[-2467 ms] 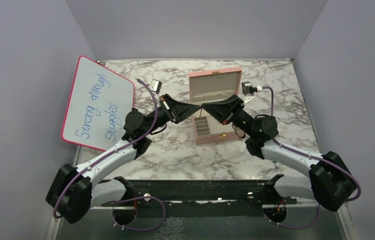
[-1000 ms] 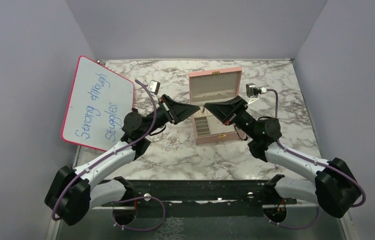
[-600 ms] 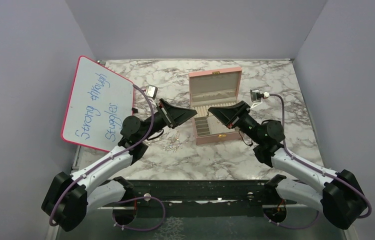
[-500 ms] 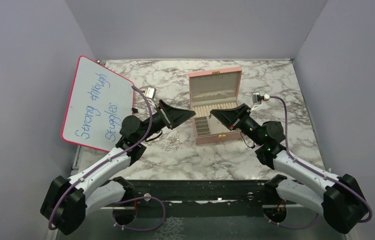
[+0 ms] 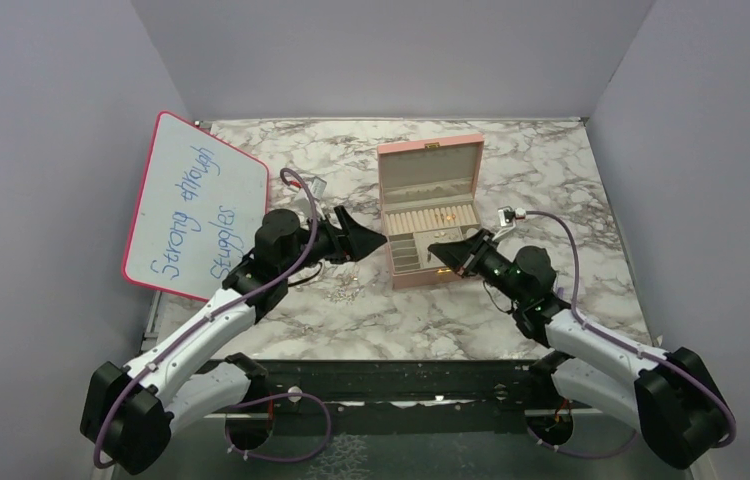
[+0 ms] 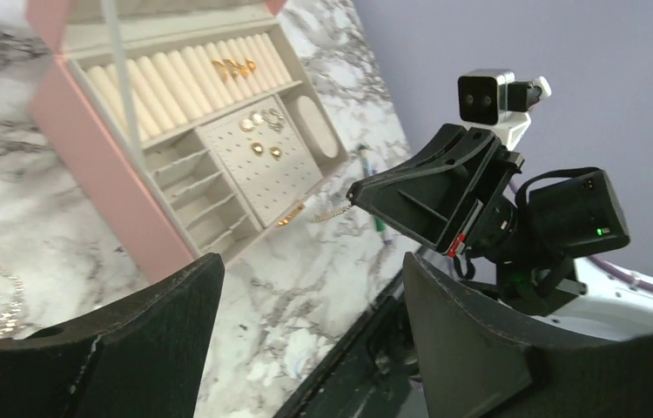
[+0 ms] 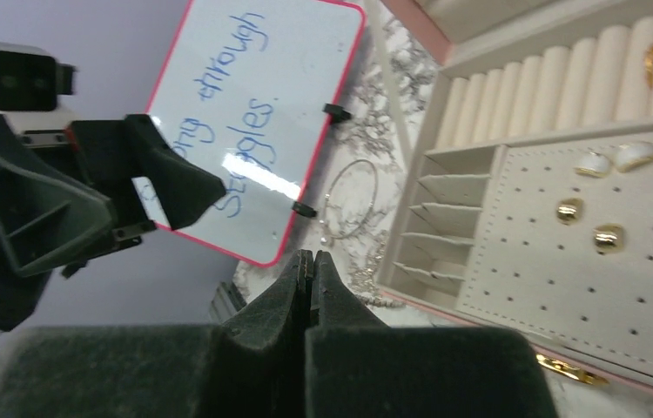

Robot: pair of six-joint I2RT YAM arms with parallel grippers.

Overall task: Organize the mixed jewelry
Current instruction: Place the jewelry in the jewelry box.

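Note:
The pink jewelry box stands open in the middle of the table. Gold rings sit in its cream rolls and gold earrings on its pegboard panel. Loose silver chains lie on the marble left of the box, with a thin silver hoop among them. My left gripper hangs open and empty by the box's left front corner. My right gripper is shut on a short chain, over the box's front edge.
A pink-framed whiteboard with blue writing leans at the left wall. A green marker pen lies on the marble right of the box. Grey walls close in three sides.
Both grippers have drawn back from above the box and come lower towards its front. The left jaws have opened wide; the right jaws have stayed shut.

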